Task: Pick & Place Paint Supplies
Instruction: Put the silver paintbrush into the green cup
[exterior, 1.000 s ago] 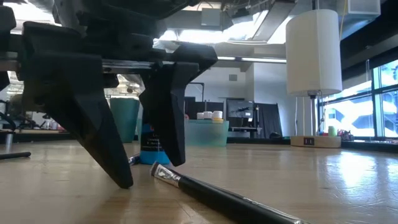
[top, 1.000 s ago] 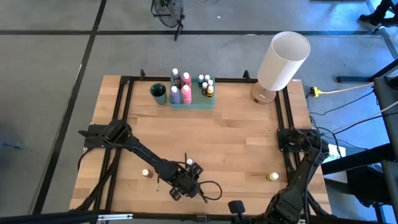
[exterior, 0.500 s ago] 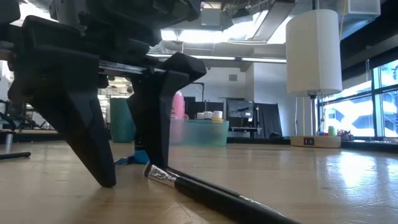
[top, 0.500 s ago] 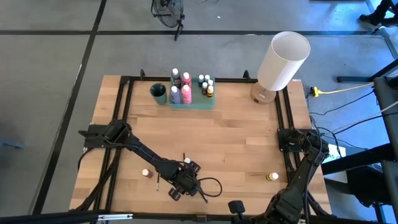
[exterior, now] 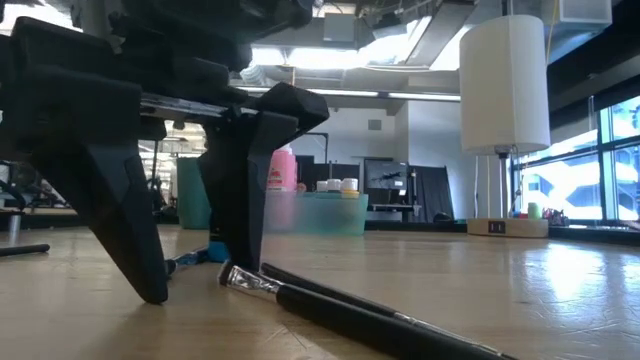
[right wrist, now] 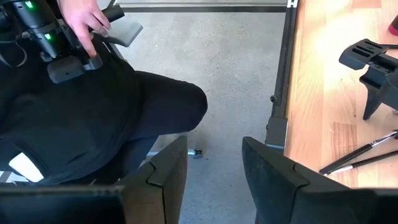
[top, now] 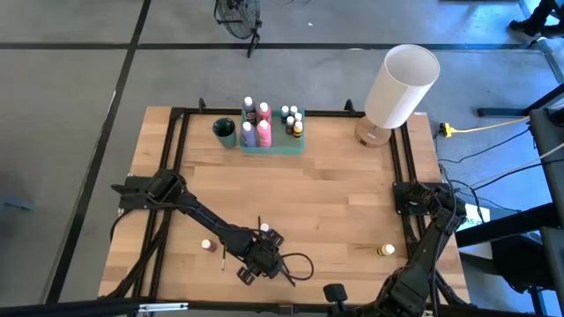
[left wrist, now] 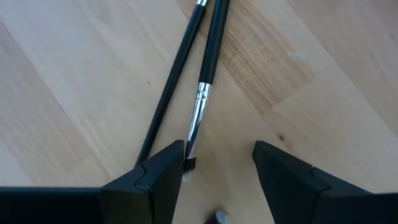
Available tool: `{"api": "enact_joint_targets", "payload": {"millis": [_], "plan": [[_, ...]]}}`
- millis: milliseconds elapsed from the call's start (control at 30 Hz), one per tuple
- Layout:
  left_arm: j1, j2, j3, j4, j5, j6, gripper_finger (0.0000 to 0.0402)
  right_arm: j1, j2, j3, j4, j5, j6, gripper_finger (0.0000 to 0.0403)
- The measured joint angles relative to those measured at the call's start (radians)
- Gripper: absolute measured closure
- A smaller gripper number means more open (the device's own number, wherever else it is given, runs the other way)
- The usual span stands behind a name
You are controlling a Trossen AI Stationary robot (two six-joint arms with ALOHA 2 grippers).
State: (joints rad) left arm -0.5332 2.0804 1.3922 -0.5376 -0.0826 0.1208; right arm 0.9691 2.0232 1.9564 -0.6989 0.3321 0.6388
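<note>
Most bottles [top: 263,121] already sit in the tray [top: 273,146] at the back, so I've still got a red one [top: 206,246] near my left arm, two brushes [left wrist: 198,68] under my left gripper [left wrist: 217,165], and a yellow one [top: 386,251] over right. My left fingers are apart, straddling a brush tip, nothing clamped yet; my right gripper [right wrist: 214,165] hangs open off the table edge. Since a second ago I've slid left a bit and the brushes got nudged along.
</note>
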Motion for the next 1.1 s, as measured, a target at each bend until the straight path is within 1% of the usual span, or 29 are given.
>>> {"api": "enact_joint_targets", "payload": {"millis": [133, 233, 367, 467, 733, 900, 1100], "plan": [[0.006, 0.0, 0.0, 0.015, 0.003, 0.055, 0.0206, 0.0, 0.0, 0.0, 0.0, 0.0, 0.0, 0.0246], [0.011, 0.0, 0.0, 0.018, 0.008, 0.067, 0.0206, 0.0, 0.0, 0.0, 0.0, 0.0, 0.0, 0.0246], [0.02, 0.0, 0.0, 0.022, 0.048, 0.075, 0.0206, 0.0, 0.0, 0.0, 0.0, 0.0, 0.0, 0.0246], [0.013, 0.0, 0.0, 0.031, 0.044, 0.084, 0.0206, 0.0, 0.0, 0.0, 0.0, 0.0, 0.0, 0.0246], [0.003, 0.0, 0.0, 0.012, 0.045, -0.002, 0.0206, 0.0, 0.0, 0.0, 0.0, 0.0, 0.0, 0.0246], [-0.011, 0.0, 0.0, 0.023, 0.046, -0.003, 0.0206, 0.0, 0.0, 0.0, 0.0, 0.0, 0.0, 0.0246], [-0.015, 0.0, 0.0, 0.028, 0.074, -0.034, 0.0206, 0.0, 0.0, 0.0, 0.0, 0.0, 0.0, 0.0246]]}}
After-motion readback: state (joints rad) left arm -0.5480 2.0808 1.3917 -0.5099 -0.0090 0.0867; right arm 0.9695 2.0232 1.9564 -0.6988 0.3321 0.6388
